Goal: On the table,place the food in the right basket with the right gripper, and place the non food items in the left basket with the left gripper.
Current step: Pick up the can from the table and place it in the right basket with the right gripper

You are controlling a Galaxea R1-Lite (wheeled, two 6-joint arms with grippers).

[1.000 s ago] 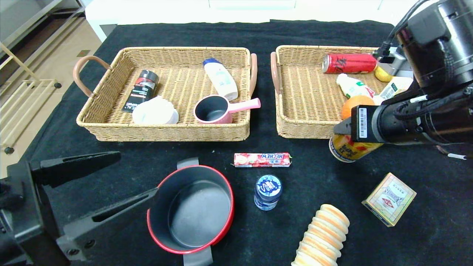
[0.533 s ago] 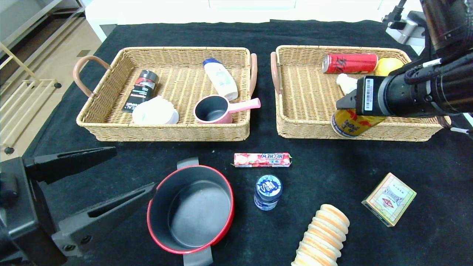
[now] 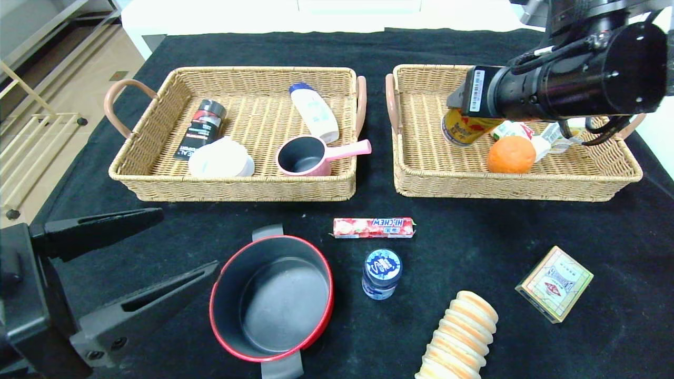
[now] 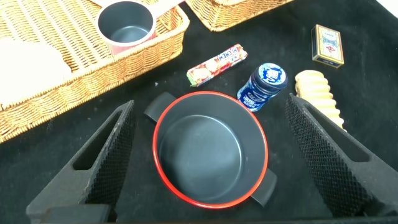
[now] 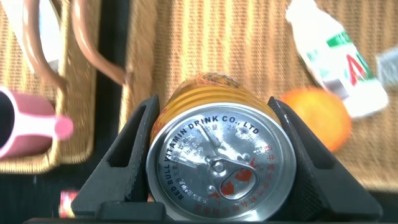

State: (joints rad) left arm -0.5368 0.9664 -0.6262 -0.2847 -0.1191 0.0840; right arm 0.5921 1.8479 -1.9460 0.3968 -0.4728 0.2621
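Table (image 3: 474,47): black fuzzy cloth, carrying 2 wicker trays side by side at the far half.

Left basket (image 3: 158,100): holds a dark spray can, white bottle, white cup and small pink saucepan (image 3: 305,156).

Right basket (image 3: 421,158): holds an orange (image 3: 511,154) and white bottles, partly hidden by the arm.

Left gripper (image 3: 163,245): low over the near left of the table, just beside the red pot (image 3: 271,297); fingers spread wide, nothing between them. In left wrist view the 2 fingers (image 4: 102,155) flank the pot without touching it.

Right gripper (image 3: 455,105): above the near-left part of the right basket, fingers clamped on the gold can (image 3: 466,129); can tilted, raised off the basket floor. In right wrist view, silver top facing the camera, 1 finger (image 5: 134,146) pressed on each side of the can.

Red pot: upright on the table, near left of centre, grey handles front and back.

Biscuit stack (image 3: 463,337): lying on its side at the near edge, right of centre.

Beige card box (image 3: 554,283): flat on the table, near right.

Hi-Chew stick (image 3: 374,228): flat, between the baskets and the jar.

Blue-lidded jar (image 3: 382,272): upright, just beside the pot, on its right.
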